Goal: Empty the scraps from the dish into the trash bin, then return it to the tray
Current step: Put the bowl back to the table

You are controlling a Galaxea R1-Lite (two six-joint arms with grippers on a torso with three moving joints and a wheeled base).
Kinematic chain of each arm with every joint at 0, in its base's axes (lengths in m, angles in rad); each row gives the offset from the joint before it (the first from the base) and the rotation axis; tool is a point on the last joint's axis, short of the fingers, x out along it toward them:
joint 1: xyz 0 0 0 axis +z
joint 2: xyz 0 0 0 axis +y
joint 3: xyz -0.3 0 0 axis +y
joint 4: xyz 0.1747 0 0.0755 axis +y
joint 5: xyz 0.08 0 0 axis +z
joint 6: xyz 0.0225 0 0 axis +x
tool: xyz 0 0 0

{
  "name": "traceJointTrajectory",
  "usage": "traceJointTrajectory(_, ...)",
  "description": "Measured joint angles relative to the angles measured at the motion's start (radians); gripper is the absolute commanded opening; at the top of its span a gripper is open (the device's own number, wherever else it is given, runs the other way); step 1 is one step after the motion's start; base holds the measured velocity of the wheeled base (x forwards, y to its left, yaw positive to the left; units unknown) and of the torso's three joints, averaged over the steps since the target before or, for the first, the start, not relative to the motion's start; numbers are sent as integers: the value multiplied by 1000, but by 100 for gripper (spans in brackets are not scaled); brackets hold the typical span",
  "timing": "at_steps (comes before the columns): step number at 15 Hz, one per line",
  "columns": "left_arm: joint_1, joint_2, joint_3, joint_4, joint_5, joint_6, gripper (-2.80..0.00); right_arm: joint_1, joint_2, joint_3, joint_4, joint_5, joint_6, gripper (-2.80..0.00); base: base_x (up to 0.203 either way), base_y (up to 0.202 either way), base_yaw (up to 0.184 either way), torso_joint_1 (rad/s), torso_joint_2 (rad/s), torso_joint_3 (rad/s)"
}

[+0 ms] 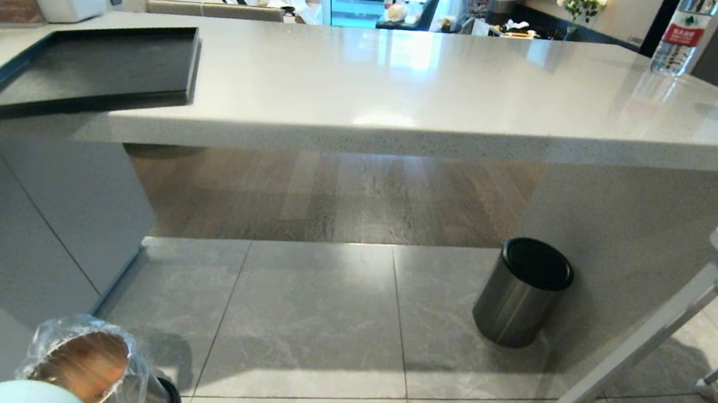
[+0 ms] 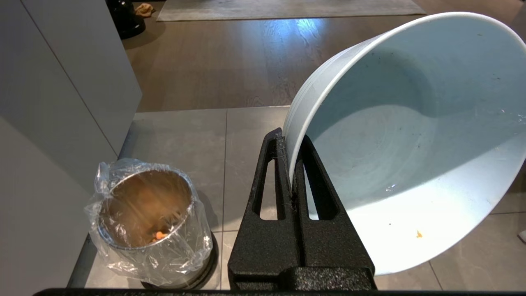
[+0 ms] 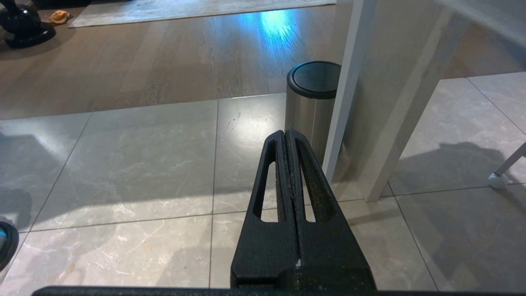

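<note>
Dump's done: left gripper (image 2: 292, 164) fingers pinched tight on the dish (image 2: 411, 135) rim, tipped beside the trash bin (image 2: 150, 222) w/ scraps (image 2: 158, 235) inside; next, lift it up to the tray (image 1: 89, 70) on the surface (image 1: 451, 84).

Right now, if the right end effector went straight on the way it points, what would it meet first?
Probably the dark-lidded steel bin, with the white table leg just beside that line. The shut, empty right end effector aims at the bin's left edge over bare floor tiles; depth is unclear, so which comes first is uncertain.
</note>
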Motion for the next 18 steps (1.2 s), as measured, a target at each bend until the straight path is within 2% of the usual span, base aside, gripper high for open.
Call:
traceJointTrajectory(8, 0, 0, 0, 0, 0, 0, -280, 0, 0, 0, 0, -1, -2, -280, 0, 0, 0, 9, -404, -392)
traceJointTrajectory(18, 0, 0, 0, 1, 1, 2, -280, 0, 0, 0, 0, 0, -3, -280, 0, 0, 0, 123, -490, -373)
